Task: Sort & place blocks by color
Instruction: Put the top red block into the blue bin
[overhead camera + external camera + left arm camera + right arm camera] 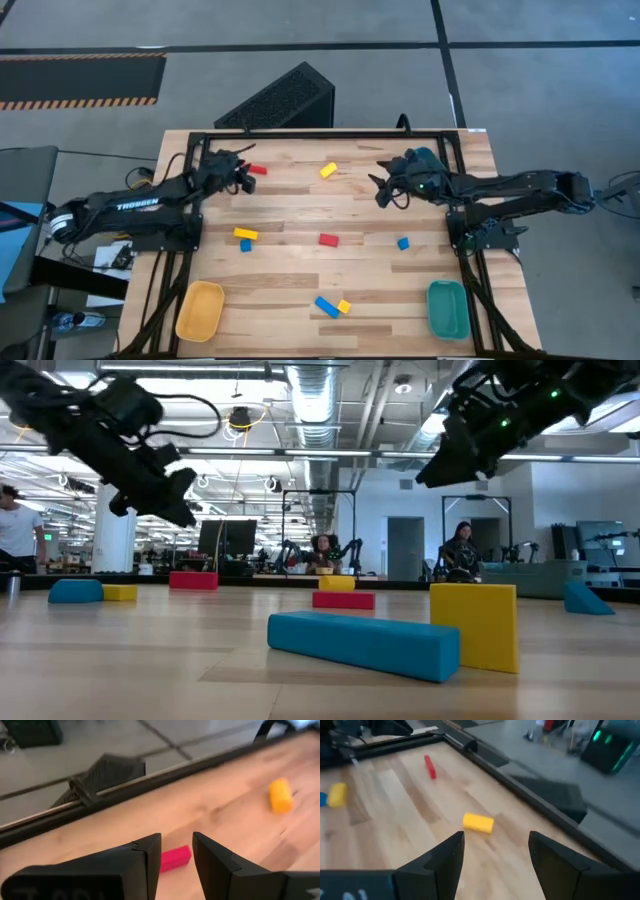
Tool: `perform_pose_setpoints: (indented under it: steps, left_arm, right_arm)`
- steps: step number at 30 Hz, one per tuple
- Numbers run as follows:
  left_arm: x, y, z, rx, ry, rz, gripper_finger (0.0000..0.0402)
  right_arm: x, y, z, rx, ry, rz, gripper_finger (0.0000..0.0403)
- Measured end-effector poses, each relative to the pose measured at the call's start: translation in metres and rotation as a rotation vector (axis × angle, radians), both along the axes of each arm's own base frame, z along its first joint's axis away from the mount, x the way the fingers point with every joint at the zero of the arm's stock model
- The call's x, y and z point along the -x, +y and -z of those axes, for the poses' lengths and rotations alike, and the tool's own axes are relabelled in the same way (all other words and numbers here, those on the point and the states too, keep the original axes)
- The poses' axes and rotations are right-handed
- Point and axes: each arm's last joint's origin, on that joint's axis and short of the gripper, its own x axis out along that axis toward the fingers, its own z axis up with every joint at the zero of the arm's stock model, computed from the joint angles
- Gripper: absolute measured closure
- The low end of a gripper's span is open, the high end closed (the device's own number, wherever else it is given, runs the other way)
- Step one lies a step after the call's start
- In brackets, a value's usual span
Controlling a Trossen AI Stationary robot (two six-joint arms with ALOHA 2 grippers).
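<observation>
Red bar (174, 858) beneath left end effector (177, 851), fingers parted, empty, right end effector (496, 851) spread, empty

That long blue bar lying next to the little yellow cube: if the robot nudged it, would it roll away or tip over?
Probably neither. The blue bar lies flat on its long side with square edges, so it would likely slide. It looks like rigid plastic, likely light. The upright yellow cube beside it might get knocked.
</observation>
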Motion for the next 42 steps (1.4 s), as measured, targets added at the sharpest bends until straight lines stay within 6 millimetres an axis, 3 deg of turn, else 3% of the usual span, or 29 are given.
perform_pose_setpoints:
  steps: [11, 17, 21, 24, 31, 42]
  left_arm:
    - [-0.036, 0.033, -0.022, 0.104, 0.360, 0.144, 0.0293]
    - [-0.045, 0.052, -0.022, 0.185, 0.553, 0.169, 0.0207]
    - [-0.049, 0.064, -0.006, 0.230, 0.667, 0.235, 0.0145]
    - [-0.053, 0.070, 0.008, 0.279, 0.734, 0.310, 0.0124]
    - [-0.058, 0.083, 0.032, 0.388, 0.967, 0.371, 0.0132]
    - [-0.064, 0.098, 0.030, 0.429, 1.021, 0.393, 0.0150]
  right_arm:
    - [-0.014, -0.010, 0.024, 0.023, 0.132, 0.011, 0.0157]
    - [-0.020, -0.012, 0.037, -0.034, 0.164, 0.039, 0.0160]
    - [-0.024, -0.011, 0.033, -0.055, 0.109, 0.046, 0.0178]
    - [-0.026, -0.008, 0.030, -0.035, 0.079, 0.020, 0.0193]
    - [-0.027, -0.004, 0.030, -0.034, 0.086, 0.002, 0.0222]
    - [-0.026, -0.004, 0.031, -0.037, 0.098, 0.000, 0.0250]
